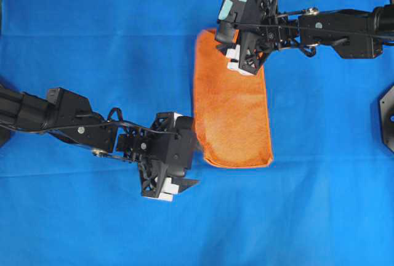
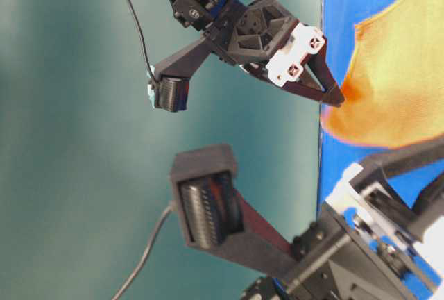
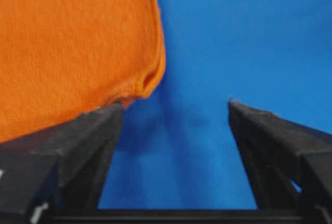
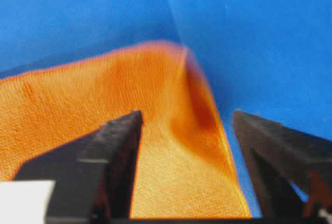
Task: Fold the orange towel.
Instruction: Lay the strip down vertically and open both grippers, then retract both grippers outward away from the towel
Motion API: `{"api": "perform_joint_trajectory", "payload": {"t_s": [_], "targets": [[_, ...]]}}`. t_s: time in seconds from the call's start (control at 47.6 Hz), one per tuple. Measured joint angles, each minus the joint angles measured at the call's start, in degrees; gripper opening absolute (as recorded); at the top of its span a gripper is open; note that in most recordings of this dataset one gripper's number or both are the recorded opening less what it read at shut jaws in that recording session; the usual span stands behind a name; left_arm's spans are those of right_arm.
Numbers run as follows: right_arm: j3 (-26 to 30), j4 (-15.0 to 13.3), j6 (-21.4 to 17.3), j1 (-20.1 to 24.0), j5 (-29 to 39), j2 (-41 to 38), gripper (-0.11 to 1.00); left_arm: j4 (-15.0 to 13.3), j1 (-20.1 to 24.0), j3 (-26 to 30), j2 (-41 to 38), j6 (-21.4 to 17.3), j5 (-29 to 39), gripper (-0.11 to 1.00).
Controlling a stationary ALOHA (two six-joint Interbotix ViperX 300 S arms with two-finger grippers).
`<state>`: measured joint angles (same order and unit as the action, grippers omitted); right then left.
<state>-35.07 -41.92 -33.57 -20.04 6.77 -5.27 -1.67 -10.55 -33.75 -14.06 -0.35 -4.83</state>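
Observation:
The orange towel (image 1: 233, 109) lies folded into a tall, narrow rectangle on the blue cloth, folded edge along its right long side. My left gripper (image 1: 192, 152) stands open beside the towel's lower left corner. In the left wrist view only blue cloth shows between the left gripper's (image 3: 176, 105) fingers, and its left fingertip (image 3: 111, 112) is right at the towel's corner (image 3: 72, 42). My right gripper (image 1: 237, 32) is open over the towel's far end. In the right wrist view the towel (image 4: 171, 172) lies between the right gripper's (image 4: 187, 115) fingers, with a rumpled ridge along its right edge.
A blue cloth (image 1: 92, 38) covers the whole table. A black mount (image 1: 388, 118) sits at the right edge. In the table-level view the towel (image 2: 395, 85) bulges a little off the surface, with a teal wall (image 2: 69, 140) behind.

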Motion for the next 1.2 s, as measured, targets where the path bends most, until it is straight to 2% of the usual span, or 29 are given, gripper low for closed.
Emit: {"api": "perform_joint_trajectory", "payload": {"t_s": [0.231,0.483,0.567,0.882,1.071,1.197], "targets": [[-0.1,0.0,0.0,-0.1,3.0,2.6,0.65,0.1,0.2,-2.4,6.2,-0.1,6.2,0.78],[-5.6,0.3,-1.1,0.1,2.9,14.2,0.65,0.1,3.2,-8.9,17.8,-0.3,8.0,0.78],[-9.0,1.0,-1.8,0.6,1.5,18.9,0.65,0.1,5.3,-11.3,21.7,-0.3,6.1,0.78],[-24.0,3.3,-6.1,4.4,-8.0,39.0,0.65,0.2,8.7,-23.9,33.7,-0.2,-11.0,0.78],[-31.6,4.1,-7.1,6.2,-10.7,49.8,0.65,0.1,8.9,-29.2,39.6,-0.3,-14.7,0.78],[-35.9,4.9,-7.1,6.4,-14.2,53.2,0.65,0.1,9.0,-32.3,43.0,-0.3,-16.0,0.78]]}}
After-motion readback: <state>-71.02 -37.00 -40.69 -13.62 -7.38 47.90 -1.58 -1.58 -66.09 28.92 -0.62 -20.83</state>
